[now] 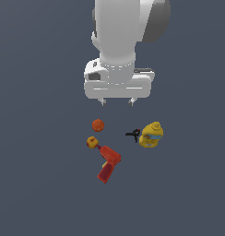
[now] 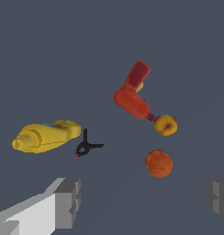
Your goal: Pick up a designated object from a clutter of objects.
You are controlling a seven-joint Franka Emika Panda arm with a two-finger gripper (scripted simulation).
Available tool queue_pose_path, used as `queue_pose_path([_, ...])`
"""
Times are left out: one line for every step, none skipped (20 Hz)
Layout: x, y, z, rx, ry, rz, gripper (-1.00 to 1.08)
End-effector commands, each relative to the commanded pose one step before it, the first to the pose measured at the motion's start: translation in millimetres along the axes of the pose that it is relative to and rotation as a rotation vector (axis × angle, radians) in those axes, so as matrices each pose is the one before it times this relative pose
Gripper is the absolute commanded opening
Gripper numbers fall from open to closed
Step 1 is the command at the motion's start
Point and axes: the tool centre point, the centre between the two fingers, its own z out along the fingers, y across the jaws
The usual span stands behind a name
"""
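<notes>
Exterior view is showing the arm (image 1: 119,32) hanging above a dark grey floor (image 1: 36,184), with the gripper (image 1: 117,102) spread wide and holding nothing; its two fingertips (image 1: 103,102) are pointing down, well apart from each other and clear of everything below. Five small items are resting on the floor beneath it. The drill (image 1: 109,163), red and L-shaped, is lying flat, farthest from the gripper in this view, with its nose pointing at the peach (image 1: 91,142) and seeming to touch it. The ball (image 1: 98,125) is sitting just beside the peach, nearer the gripper. Toward the exterior view's right, the bottle (image 1: 151,134) is standing upright, with the clamp (image 1: 134,134) just beside it, between bottle and ball.

Wrist view is showing the same spread: the grey fingers (image 2: 68,202) are sitting at opposite edges, with bare floor between them. The drill (image 2: 132,94) is lying with its handle angled away from the ball (image 2: 158,163), its tip meeting the peach (image 2: 165,125). The bottle (image 2: 46,136) and clamp (image 2: 86,146) are well apart from the drill.
</notes>
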Motion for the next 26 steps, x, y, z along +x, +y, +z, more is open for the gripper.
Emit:
queue_pose_path([-0.01,0.11,-0.27,-0.0001,0.00042,0.00033,1.08])
queue_pose_path([0.07,-0.05,0.05,0.0,0.0,0.0,1.08])
queue_pose_path([0.37,-0.22,0.27,0.0,0.0,0.0,1.08])
queue_pose_path([0.78,0.2,0.6,0.00038,-0.00025,0.00086,1.08])
queue_pose_path([1.12,0.28,0.89,0.00063,-0.0004,0.00116,1.08])
queue_pose_path([1.43,0.22,1.13,0.00075,-0.00047,0.00127,1.08])
queue_pose_path([1.7,0.16,1.36,0.00082,-0.00051,0.00139,1.08])
queue_pose_path([1.98,0.25,1.6,0.001,-0.00062,0.00171,1.08])
queue_pose_path([2.26,0.3,1.85,0.00113,-0.00071,0.00198,1.08])
queue_pose_path([2.51,0.34,2.09,0.00126,-0.00079,0.00222,1.08])
queue_pose_path([2.81,0.39,2.38,0.00143,-0.00088,0.0025,1.08])
queue_pose_path([3.11,0.46,2.68,0.00161,-0.00099,0.00281,1.08])
queue_pose_path([3.4,0.5,2.99,0.00177,-0.00108,0.00309,1.08])
queue_pose_path([3.71,0.59,3.34,0.00197,-0.0012,0.00344,1.08])
queue_pose_path([4.0,0.58,3.68,0.0021,-0.00127,0.00368,1.08])
queue_pose_path([4.3,0.69,4.07,0.00231,-0.0014,0.00407,1.08])
queue_pose_path([4.59,0.75,4.46,0.00249,-0.00149,0.00439,1.08])
queue_pose_path([4.87,0.85,4.88,0.00269,-0.0016,0.00476,1.08])
queue_pose_path([5.13,0.9,5.3,0.00286,-0.00169,0.00507,1.08])
queue_pose_path([5.38,1.01,5.76,0.00306,-0.0018,0.00546,1.08])
queue_pose_path([5.62,1.1,6.23,0.00326,-0.0019,0.00583,1.08])
queue_pose_path([5.83,1.2,6.72,0.00345,-0.002,0.0062,1.08])
queue_pose_path([5.86,1.28,7.02,0.00354,-0.00204,0.0064,1.08])
queue_pose_path([5.76,1.32,7.17,0.00356,-0.00204,0.00647,1.08])
queue_pose_path([5.65,1.36,7.32,0.00355,-0.00202,0.00651,1.08])
queue_pose_path([5.55,1.43,7.47,0.00358,-0.00202,0.00661,1.08])
